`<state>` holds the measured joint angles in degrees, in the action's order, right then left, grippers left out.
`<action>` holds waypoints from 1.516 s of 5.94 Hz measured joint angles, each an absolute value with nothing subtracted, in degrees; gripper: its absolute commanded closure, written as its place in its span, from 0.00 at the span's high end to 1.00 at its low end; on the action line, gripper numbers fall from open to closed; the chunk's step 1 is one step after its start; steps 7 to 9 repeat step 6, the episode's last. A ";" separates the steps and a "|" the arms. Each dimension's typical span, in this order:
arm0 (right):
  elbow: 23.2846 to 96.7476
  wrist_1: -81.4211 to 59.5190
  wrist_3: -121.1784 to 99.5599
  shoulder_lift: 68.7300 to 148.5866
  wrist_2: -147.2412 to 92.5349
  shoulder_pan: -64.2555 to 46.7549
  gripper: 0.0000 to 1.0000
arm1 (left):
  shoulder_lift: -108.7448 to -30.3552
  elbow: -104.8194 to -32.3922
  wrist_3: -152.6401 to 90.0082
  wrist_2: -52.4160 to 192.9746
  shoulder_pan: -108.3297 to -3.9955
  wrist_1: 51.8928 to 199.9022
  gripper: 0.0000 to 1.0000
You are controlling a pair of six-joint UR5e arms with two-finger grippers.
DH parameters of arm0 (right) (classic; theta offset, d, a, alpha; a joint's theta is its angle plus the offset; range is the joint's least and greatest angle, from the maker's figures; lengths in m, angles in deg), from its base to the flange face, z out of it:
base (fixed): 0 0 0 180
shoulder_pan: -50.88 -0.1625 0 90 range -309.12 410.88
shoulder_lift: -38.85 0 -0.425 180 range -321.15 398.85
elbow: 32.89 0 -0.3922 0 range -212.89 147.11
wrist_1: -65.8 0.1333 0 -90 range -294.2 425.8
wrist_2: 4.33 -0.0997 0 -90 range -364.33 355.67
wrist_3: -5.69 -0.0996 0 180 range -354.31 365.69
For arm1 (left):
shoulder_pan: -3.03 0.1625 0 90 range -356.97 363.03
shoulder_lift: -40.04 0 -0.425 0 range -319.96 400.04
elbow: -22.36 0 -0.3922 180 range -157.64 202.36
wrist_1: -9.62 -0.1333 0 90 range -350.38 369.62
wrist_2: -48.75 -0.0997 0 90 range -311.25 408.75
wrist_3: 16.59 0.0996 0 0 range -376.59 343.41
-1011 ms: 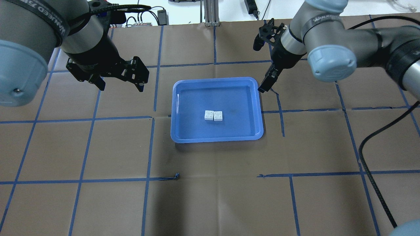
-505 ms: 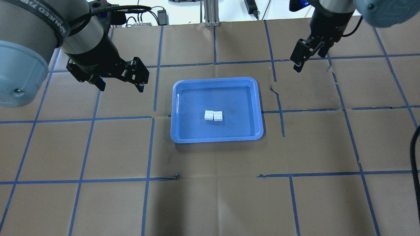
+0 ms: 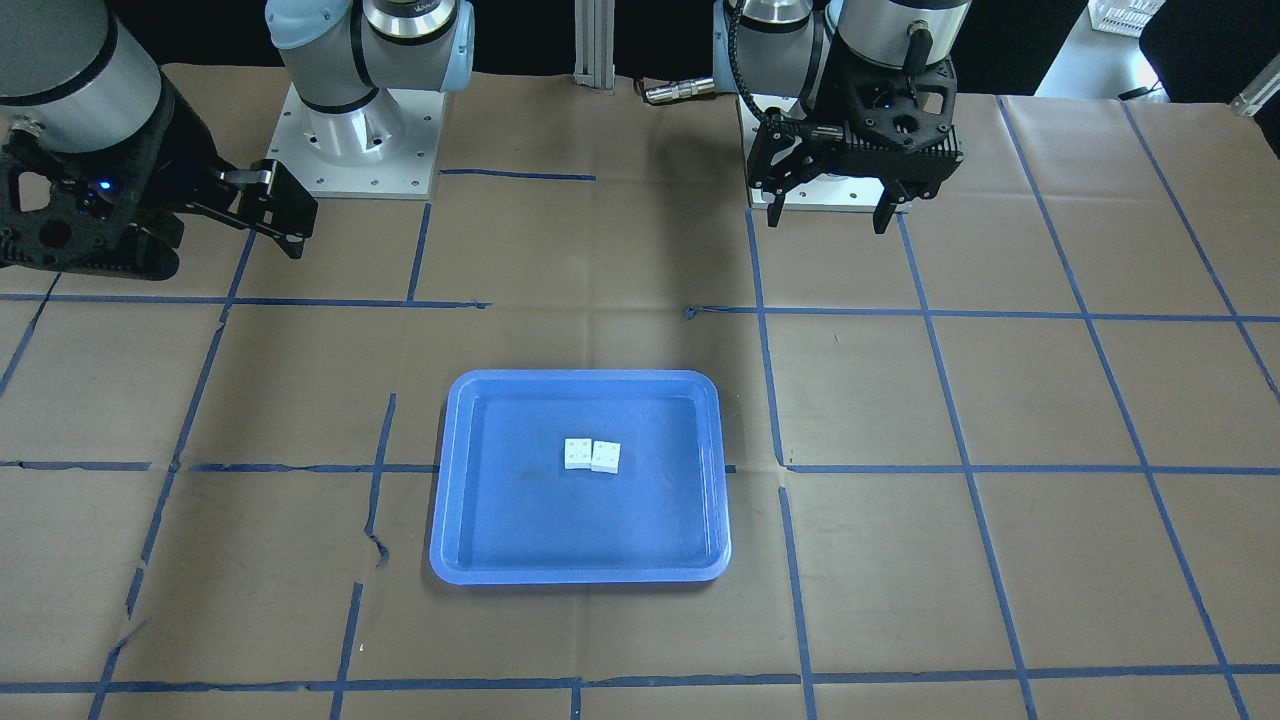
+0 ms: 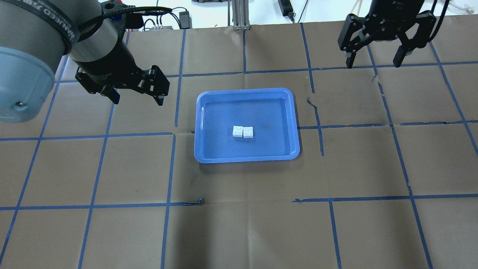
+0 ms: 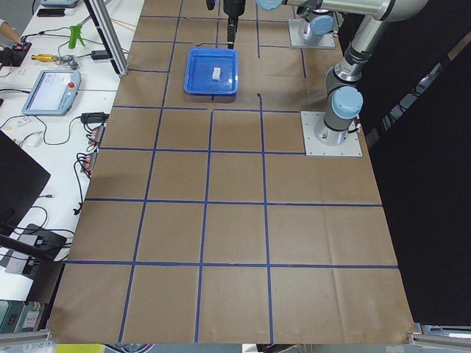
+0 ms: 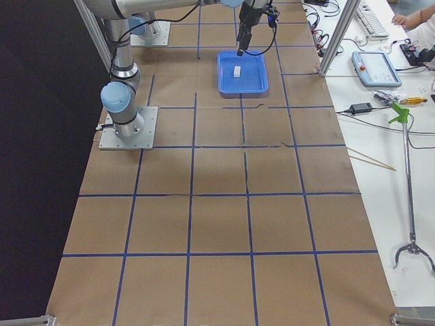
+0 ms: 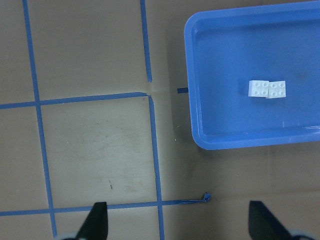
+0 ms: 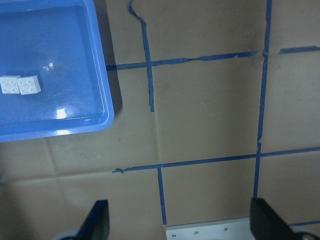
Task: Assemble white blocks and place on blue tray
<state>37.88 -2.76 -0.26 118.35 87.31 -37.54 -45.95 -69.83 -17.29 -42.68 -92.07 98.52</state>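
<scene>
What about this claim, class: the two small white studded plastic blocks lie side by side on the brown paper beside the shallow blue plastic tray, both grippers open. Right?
Not quite. The overhead exterior view shows the two small white studded plastic blocks lying side by side inside the shallow blue plastic tray, not beside it. The left gripper and right gripper are indeed open.

Two white blocks (image 4: 243,132) sit in the blue tray (image 4: 246,160).
They touch side by side near its middle. The left claw (image 4: 138,98) and right claw (image 4: 373,64) hang over the brown counter (image 4: 239,228), fingers spread wide.
</scene>
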 measured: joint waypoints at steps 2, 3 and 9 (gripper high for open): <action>41.10 -5.09 -2.99 118.34 87.10 -37.86 1.00 | -45.93 -69.83 -17.36 -42.66 -92.06 98.50 0.99; 42.21 -7.01 -1.91 118.41 87.08 -37.89 1.00 | -45.92 -69.83 -17.34 -42.69 -92.07 98.52 0.99; 42.76 -8.10 -1.37 118.54 86.99 -37.89 1.00 | -45.91 -69.83 -17.29 -42.72 -92.07 98.48 0.99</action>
